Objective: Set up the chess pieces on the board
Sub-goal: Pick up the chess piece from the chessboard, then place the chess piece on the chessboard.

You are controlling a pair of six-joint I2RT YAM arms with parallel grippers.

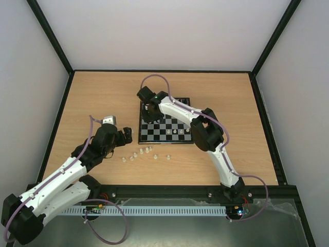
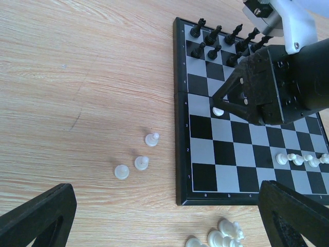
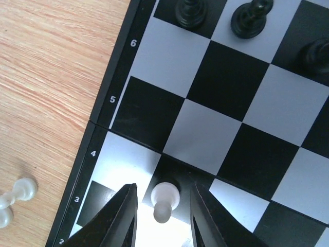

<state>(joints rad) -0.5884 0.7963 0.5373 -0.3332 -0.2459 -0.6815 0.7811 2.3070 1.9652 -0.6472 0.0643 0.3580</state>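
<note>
The right jaws stand narrowly parted over the board (image 3: 241, 139), straddling one white pawn (image 3: 164, 198) on a dark square near the numbered edge; a sliver of gap shows on either side, so nothing is grasped; the left jaws gape wide and empty above the surface (image 2: 77, 77), near loose white pieces (image 2: 139, 163) beside the board.

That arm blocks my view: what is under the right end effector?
A small whitish pawn shows between the right end effector's open fingers, over the board near its edge. The squares directly beneath the fingers are hidden.
</note>
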